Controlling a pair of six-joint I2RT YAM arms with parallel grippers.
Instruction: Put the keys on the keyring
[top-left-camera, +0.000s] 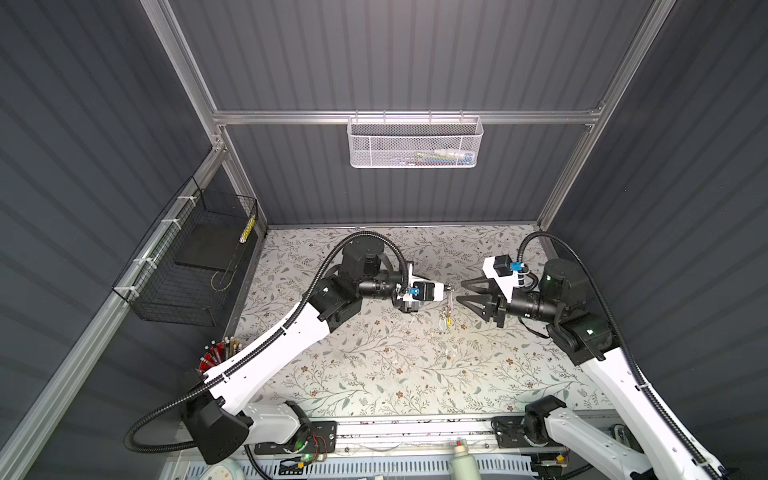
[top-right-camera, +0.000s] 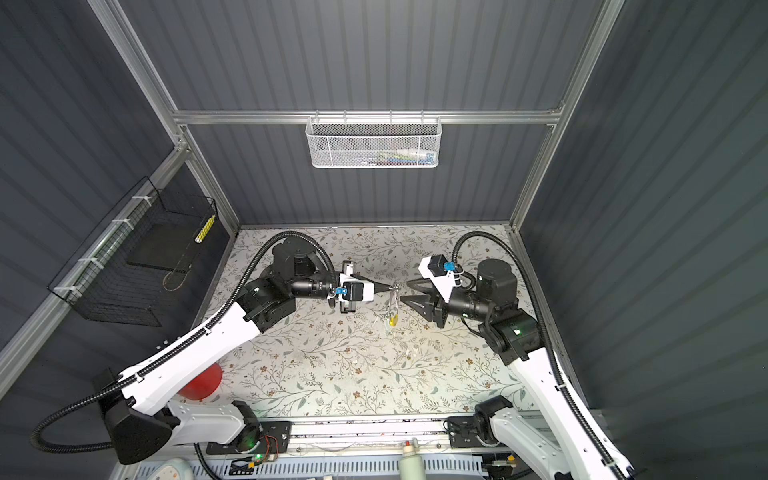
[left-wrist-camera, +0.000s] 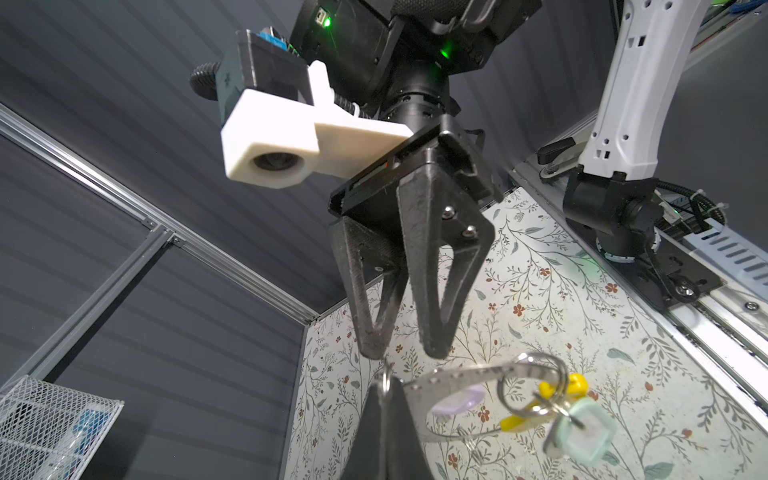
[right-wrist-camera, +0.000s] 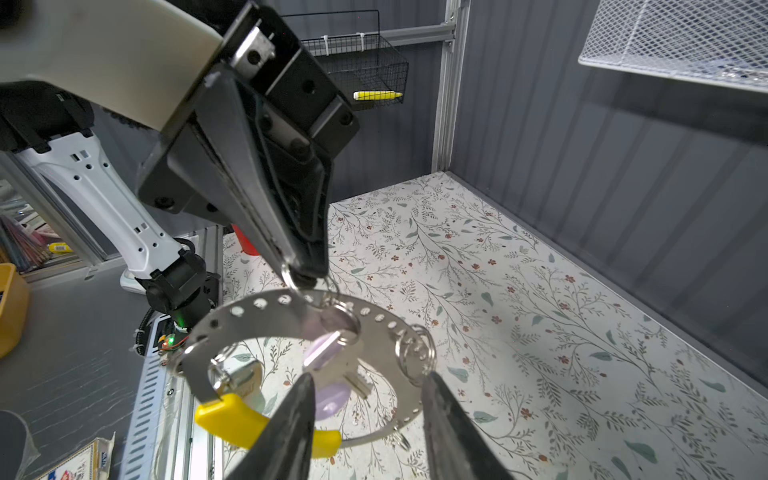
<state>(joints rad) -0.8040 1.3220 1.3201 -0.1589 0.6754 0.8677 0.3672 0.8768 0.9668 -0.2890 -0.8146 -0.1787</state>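
The right gripper (right-wrist-camera: 370, 376) sits closest, its two dark fingers spread apart with nothing between the pads; it holds nothing. Just past its tips hangs the keyring (right-wrist-camera: 266, 307), which shows as a flat silvery band punched with holes, with a yellow segment (right-wrist-camera: 232, 415) at its low side. The left gripper (right-wrist-camera: 305, 274) is closed, pinching a thin split ring (right-wrist-camera: 291, 282) at the top of the band, so the whole loop dangles in the air. In both top views it hangs over the middle of the table (top-left-camera: 374, 374), a little toward the far edge, between the two grippers.

Several keys (right-wrist-camera: 326, 347) with lilac, pale green and silvery heads already hang from the band on small rings. Whether any key lies loose on the table I cannot tell.

The likely trouble is the hold. Only the fingertips pinch a thin wire ring, so a nudge from the right fingers could set the loop swinging or twisting. A harder knock could pull the ring out of the pinch and drop the bunch. If the right gripper closes from here, it may catch a dangling key or the band edge rather than what it is after.
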